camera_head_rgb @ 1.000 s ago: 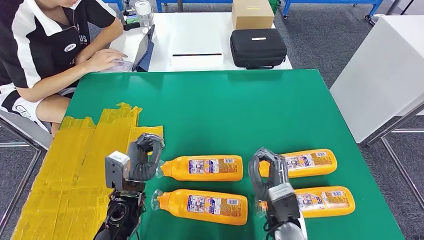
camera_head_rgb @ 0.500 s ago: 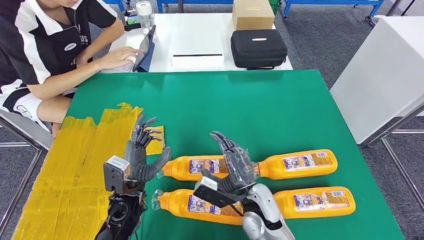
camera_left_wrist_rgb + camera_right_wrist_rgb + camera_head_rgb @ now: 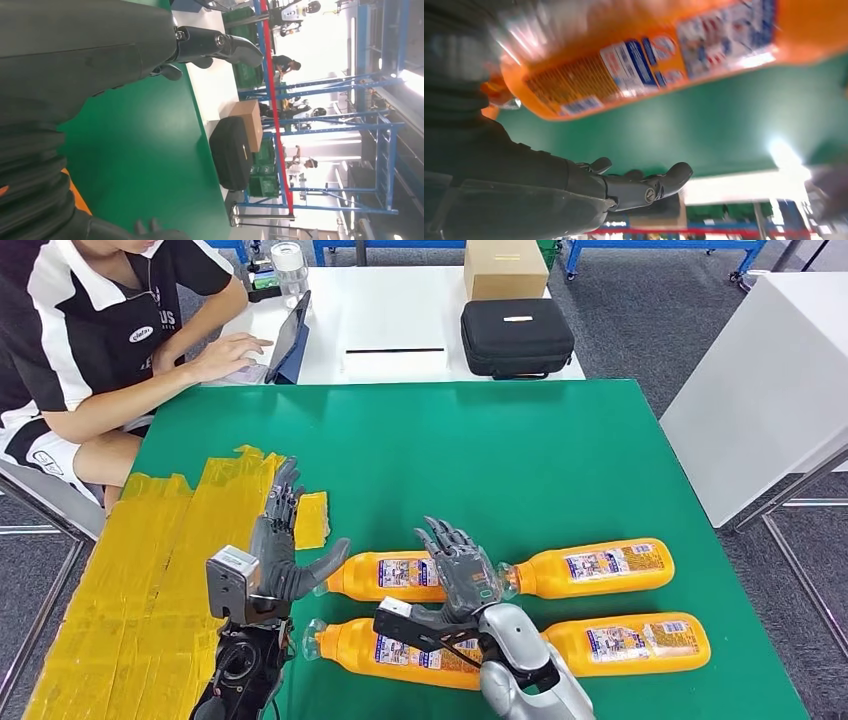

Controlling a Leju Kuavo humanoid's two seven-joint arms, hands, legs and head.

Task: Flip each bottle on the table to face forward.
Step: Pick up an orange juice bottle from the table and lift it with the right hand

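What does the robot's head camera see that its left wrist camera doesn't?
Head view alone: four orange bottles lying on the table, like the nearest one, yellow tape, a seated person, and the right hand spread over the bottles. Left wrist view alone: the upper parts of the blue racks far behind. Both: the green table, black case, cardboard box and open left hand.

A green table [image 3: 480, 455] carries four orange bottles lying on their sides in two rows: far left [image 3: 385, 575], far right [image 3: 600, 566], near left [image 3: 350, 642], near right [image 3: 640, 642]. Yellow tape [image 3: 150, 580], apparently layered strips, covers its left part.
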